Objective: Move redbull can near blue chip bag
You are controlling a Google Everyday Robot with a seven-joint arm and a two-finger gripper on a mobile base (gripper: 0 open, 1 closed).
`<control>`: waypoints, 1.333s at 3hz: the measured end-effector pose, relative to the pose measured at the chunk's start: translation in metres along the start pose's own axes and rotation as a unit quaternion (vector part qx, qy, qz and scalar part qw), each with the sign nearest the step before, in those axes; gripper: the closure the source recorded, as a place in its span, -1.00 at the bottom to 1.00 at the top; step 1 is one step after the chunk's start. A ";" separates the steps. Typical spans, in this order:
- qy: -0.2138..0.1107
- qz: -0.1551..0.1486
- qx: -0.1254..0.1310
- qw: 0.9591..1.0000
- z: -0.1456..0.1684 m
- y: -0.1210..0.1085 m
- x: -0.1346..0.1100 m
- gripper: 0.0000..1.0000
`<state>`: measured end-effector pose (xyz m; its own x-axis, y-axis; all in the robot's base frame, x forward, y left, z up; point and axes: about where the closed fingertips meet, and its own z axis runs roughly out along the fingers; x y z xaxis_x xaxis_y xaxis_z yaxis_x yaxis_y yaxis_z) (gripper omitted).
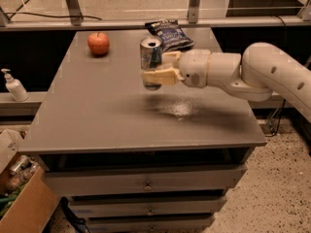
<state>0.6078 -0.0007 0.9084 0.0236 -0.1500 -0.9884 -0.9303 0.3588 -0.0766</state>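
Observation:
The redbull can (150,55) is a slim silver and blue can with a shiny top. It is held upright, lifted above the grey table (97,115). My gripper (156,68) is shut on the can, with cream fingers (158,76) wrapped around its lower half. The white arm reaches in from the right. The blue chip bag (169,34) lies flat at the table's far edge, just behind and to the right of the can.
A red apple (98,43) sits at the far left of the table. A soap dispenser (13,86) stands on a ledge at the left. A cardboard box (22,198) with clutter is on the floor at lower left. Drawers sit below the table top.

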 end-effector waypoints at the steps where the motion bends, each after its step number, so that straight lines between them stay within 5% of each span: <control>1: -0.008 -0.048 0.038 0.998 0.004 -0.061 -0.025 1.00; 3: 0.016 -0.101 0.138 0.985 -0.009 -0.177 -0.044 1.00; 4: 0.035 -0.102 0.180 0.978 -0.022 -0.213 -0.032 1.00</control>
<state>0.7971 -0.0923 0.9588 0.1579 -0.3108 -0.9373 -0.7192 0.6142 -0.3249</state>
